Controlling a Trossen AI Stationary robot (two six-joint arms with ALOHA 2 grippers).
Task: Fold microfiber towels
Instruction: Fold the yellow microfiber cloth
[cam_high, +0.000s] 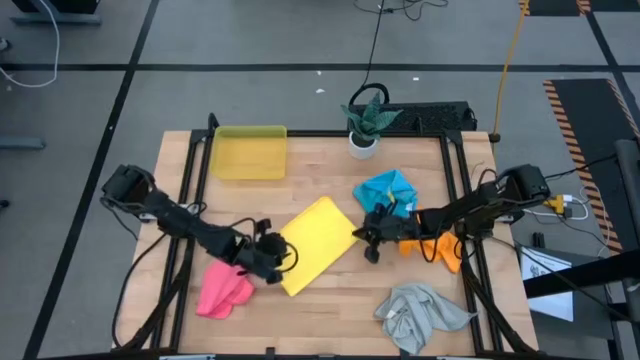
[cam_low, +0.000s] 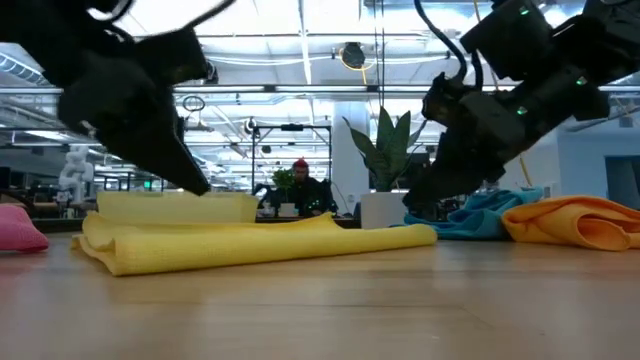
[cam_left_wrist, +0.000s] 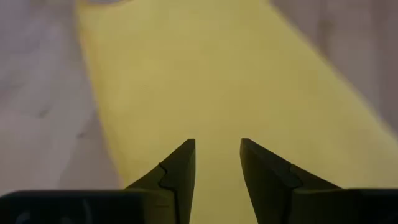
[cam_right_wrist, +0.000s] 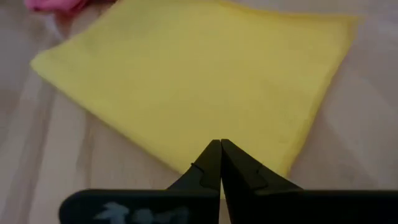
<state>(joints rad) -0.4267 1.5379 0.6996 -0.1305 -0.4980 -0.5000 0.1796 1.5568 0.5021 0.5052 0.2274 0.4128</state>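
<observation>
A yellow towel (cam_high: 320, 242) lies folded flat on the wooden table's middle, slanting from near left to far right. My left gripper (cam_left_wrist: 217, 148) is open and hangs just above the towel's near-left end (cam_high: 290, 270), its fingers clear of the cloth in the low view (cam_low: 197, 186). My right gripper (cam_right_wrist: 219, 144) is shut, its tips at the towel's right edge (cam_high: 356, 238). A pink towel (cam_high: 225, 290), a blue one (cam_high: 388, 190), an orange one (cam_high: 443, 250) and a grey one (cam_high: 420, 312) lie crumpled around it. My right gripper's shut tips slant down from the table's right side over the yellow towel's right edge (cam_right_wrist: 273, 155). I cannot tell whether they touch the cloth.
A translucent yellow tray (cam_high: 249, 152) stands at the far left of the table. A potted plant (cam_high: 365, 125) stands at the far edge. Bare wood (cam_high: 330, 310) shows between the pink and grey towels. A person sits in the room beyond the table (cam_low: 300, 185).
</observation>
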